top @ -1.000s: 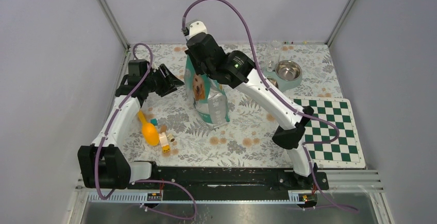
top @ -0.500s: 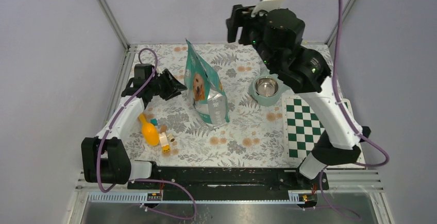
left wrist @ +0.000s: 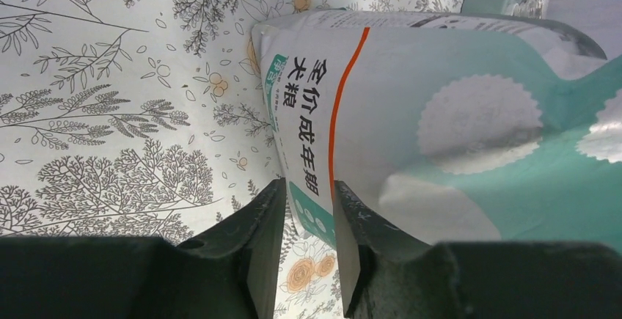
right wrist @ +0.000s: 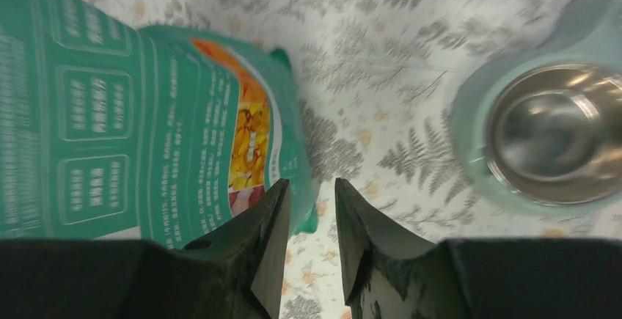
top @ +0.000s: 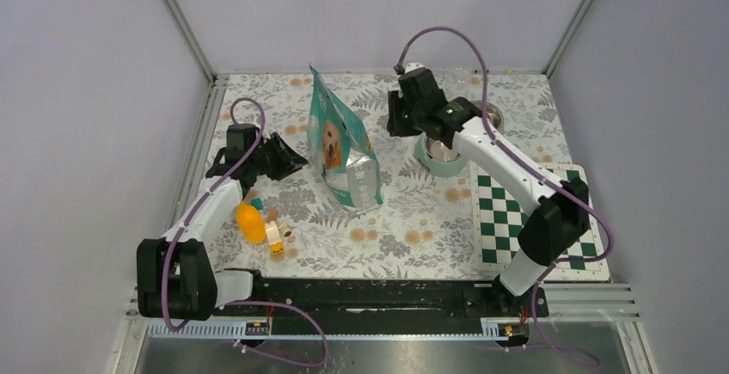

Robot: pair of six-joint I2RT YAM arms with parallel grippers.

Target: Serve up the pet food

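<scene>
Top view, pet food bag [top: 344,152] standing upright, kibble itself hidden, left gripper [top: 297,157] just left of bag, right gripper [top: 394,126] right of bag, beside bowl [top: 430,166], left wrist view, jaws slightly parted, empty, bag just ahead, right wrist view, jaws slightly parted, empty, bowl right of bag.

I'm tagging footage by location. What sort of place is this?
Probably a robotics test cell staged for pet feeding: plain grey walls boxing in a floral-cloth table, a teal dog-food bag, and a steel bowl.
</scene>
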